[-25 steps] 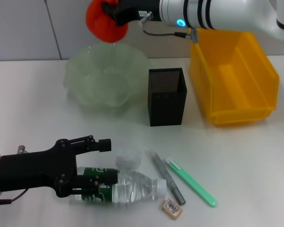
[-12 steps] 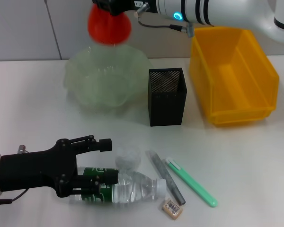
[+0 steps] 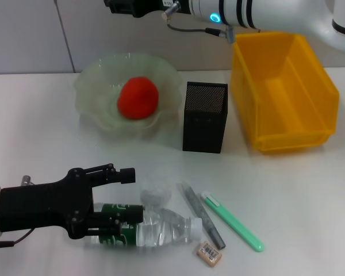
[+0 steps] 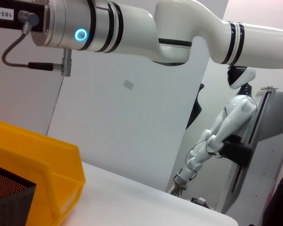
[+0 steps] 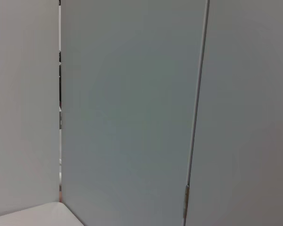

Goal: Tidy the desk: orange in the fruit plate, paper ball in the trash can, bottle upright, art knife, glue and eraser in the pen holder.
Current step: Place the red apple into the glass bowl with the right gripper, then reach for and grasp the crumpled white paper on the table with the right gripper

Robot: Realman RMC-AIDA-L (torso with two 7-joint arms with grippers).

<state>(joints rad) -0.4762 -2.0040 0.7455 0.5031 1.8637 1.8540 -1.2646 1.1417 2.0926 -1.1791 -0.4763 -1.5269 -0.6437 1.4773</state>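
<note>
Resting in the fruit plate (image 3: 95, 95), the orange (image 3: 138, 98) lay apart from the right gripper (image 3: 118, 6), which hung above the plate's far rim; whether its jaws were parted I could not tell. The left gripper (image 3: 123, 198) hung above the desk (image 3: 299, 195), its jaws spread over the lying bottle (image 3: 155, 228), beside the paper ball (image 3: 156, 194) and near the eraser (image 3: 207, 252).

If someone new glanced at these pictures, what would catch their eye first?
Probably the orange, bright in the pale-green fruit plate at the desk's far left, and the yellow trash can at far right, with the pen holder between. Near the front, the left gripper hangs over the lying bottle.
</note>
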